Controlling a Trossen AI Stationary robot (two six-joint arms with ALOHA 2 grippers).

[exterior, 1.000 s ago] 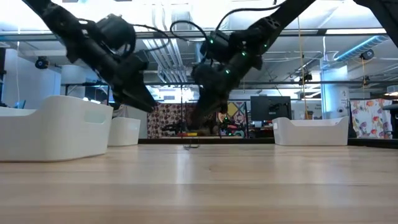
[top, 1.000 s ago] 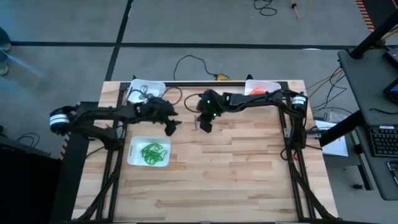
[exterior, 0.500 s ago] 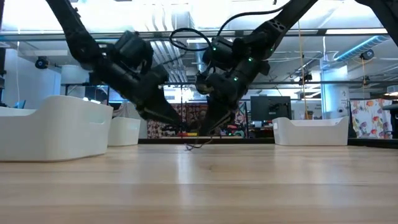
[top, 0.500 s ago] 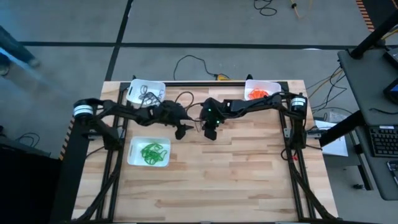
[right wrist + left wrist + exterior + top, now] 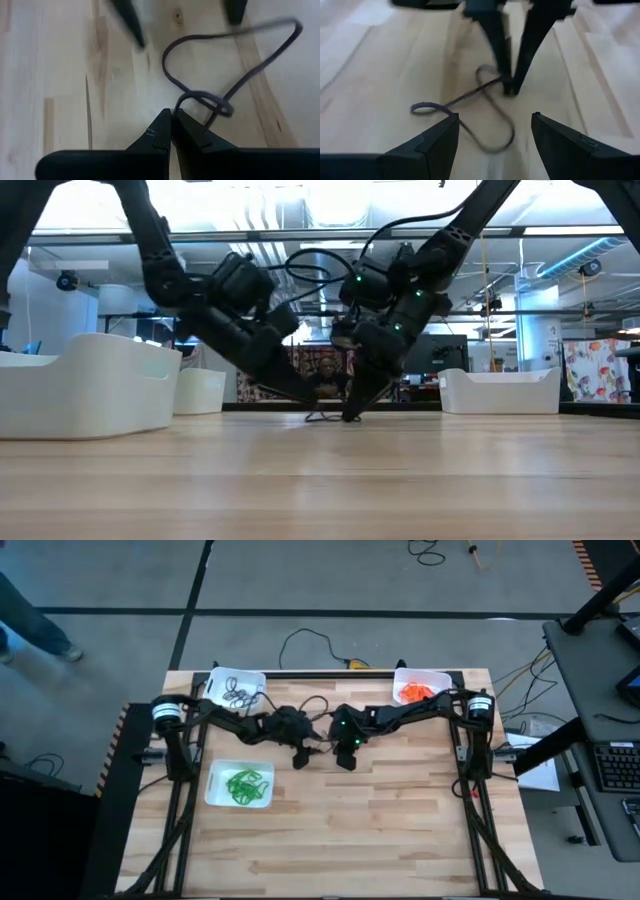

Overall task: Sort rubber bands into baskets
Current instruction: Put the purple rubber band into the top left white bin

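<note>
On the wooden surface point(image 5: 380, 830), left gripper point(image 5: 299, 757) jaws spread, right gripper point(image 5: 346, 759) jaws pressed together beside a dark band point(image 5: 470, 107); grey floor point(image 5: 300, 575) at twelve o'clock.

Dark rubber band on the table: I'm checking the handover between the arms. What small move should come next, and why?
Probably the left gripper should close on the dark rubber band. Its fingers stand open on either side of the loop lying on the table, while the right gripper, shut, pins the band's other end.
</note>
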